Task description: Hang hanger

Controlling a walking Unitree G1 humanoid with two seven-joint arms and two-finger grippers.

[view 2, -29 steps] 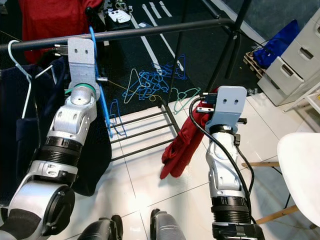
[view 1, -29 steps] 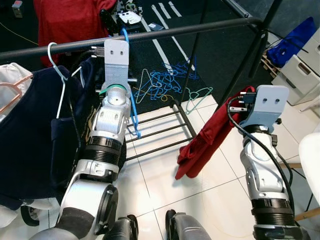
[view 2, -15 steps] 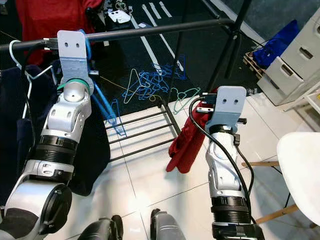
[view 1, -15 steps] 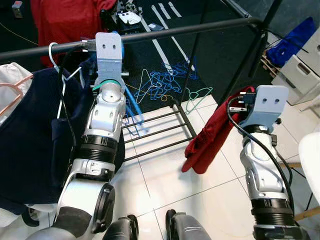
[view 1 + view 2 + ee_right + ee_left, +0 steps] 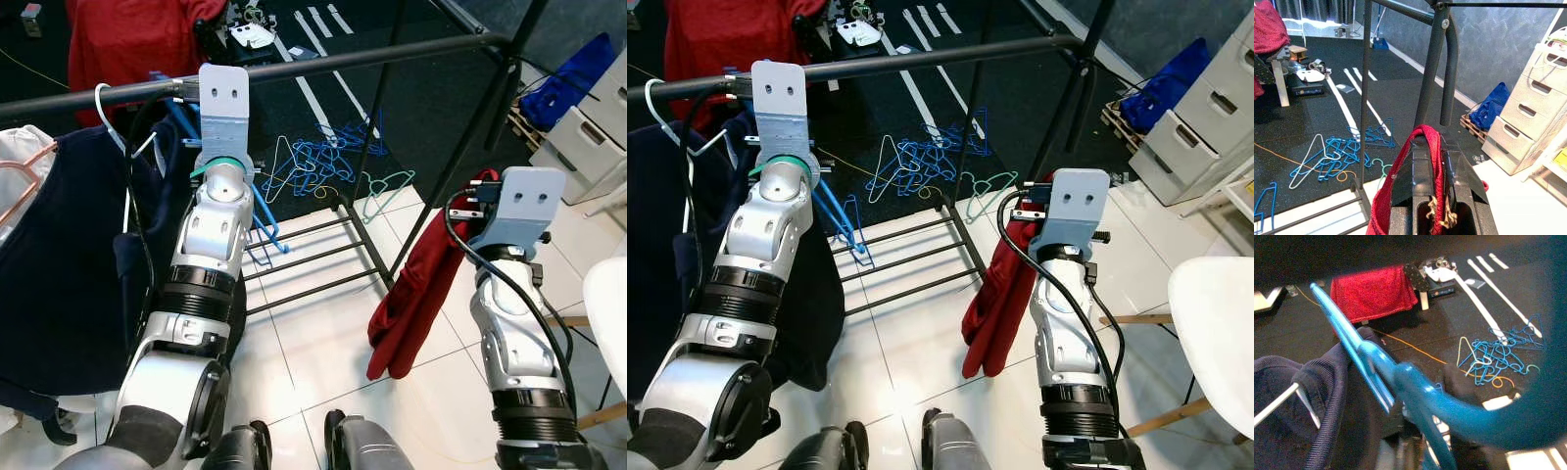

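Flooring (image 5: 323, 343) of glossy white tile meets a matte black rubber mat (image 5: 323, 69) painted with white stripes. Across the upper scene runs a round black metal clothes rail (image 5: 372, 56), carried on tubular uprights with a low shelf of thin parallel bars (image 5: 313, 259) near the tiles. At the robot's left a dark navy knit garment (image 5: 59, 255) drapes from a white wire hanger (image 5: 103, 113) on the rail, its ribbed neckline visible in the left wrist view; the pale edge of a white garment on a pink hanger (image 5: 20, 176) lies just beside it. A red cloth (image 5: 127, 39) covers something on the mat beyond the rail. Pale drawer units (image 5: 1205, 117) and a crumpled blue fabric (image 5: 1161, 83) stand at the robot's right, with the rounded edge of a white chair (image 5: 1215, 333) nearer.

The left arm is raised to the rail; the left gripper (image 5: 759, 83), behind its grey wrist plate, is clenched on the blue plastic hanger. The smooth blue plastic hanger (image 5: 260, 211) slants down from beside that wrist toward the shelf bars, and its thick curved neck crosses the left wrist view (image 5: 1415, 391).

The right gripper (image 5: 1432, 166) is clamped on a red knit garment (image 5: 416, 294), which hangs in limp folds toward the tiles.

A tangled heap of blue, white and green wire hangers (image 5: 318, 166) lies on the mat.
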